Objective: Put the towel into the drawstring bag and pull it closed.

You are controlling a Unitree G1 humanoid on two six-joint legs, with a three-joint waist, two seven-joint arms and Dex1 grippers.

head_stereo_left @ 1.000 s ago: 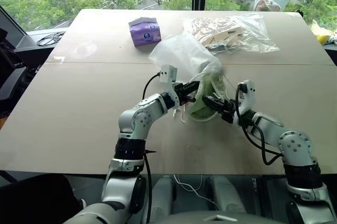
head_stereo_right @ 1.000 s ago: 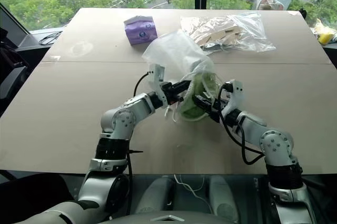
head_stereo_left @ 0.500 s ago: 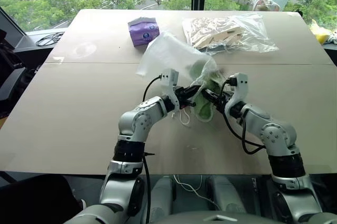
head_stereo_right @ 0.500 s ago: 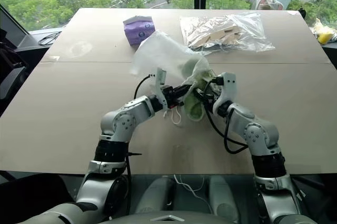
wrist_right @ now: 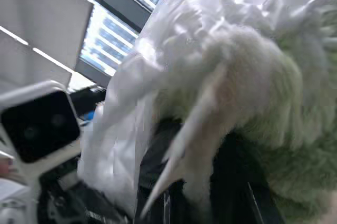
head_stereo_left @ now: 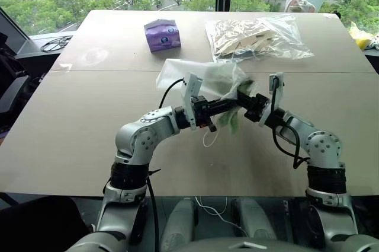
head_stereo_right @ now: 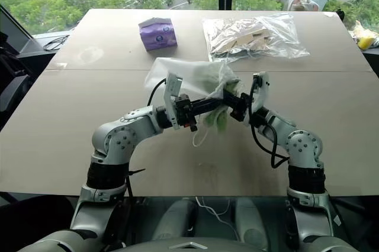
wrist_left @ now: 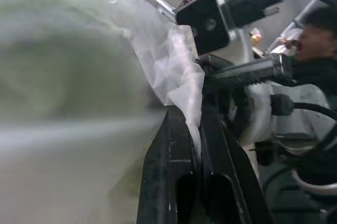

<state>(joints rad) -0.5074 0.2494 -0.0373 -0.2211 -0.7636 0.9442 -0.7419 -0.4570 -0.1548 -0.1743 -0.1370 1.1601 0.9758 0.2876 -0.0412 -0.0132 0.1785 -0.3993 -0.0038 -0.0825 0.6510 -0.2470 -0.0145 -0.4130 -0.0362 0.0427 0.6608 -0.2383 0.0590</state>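
The white translucent drawstring bag (head_stereo_left: 192, 74) is held up off the table between my two grippers. My left gripper (head_stereo_left: 227, 104) is shut on the edge of the bag's mouth; the wrist view has white fabric (wrist_left: 174, 71) pinched between its black fingers (wrist_left: 168, 176). From the other side, my right gripper (head_stereo_left: 243, 99) is shut on a fold of the bag (wrist_right: 174, 50) right beside the pale green towel (wrist_right: 284, 129). The towel (head_stereo_left: 228, 118) sits in the bag's mouth, with part of it hanging below the grippers. A white cord loop (head_stereo_left: 208, 139) dangles under the left gripper.
A purple tissue box (head_stereo_left: 162, 34) and a clear plastic bag with beige contents (head_stereo_left: 254, 35) lie on the far half of the table (head_stereo_left: 77, 121). Cables (head_stereo_left: 56, 43) rest off the far left corner. A person (wrist_left: 310, 29) shows in the left wrist view.
My right gripper has gone from open to shut at the bag's mouth. Both hands have risen, lifting bag and towel off the table. The bag, puffed up before, now lies flatter.
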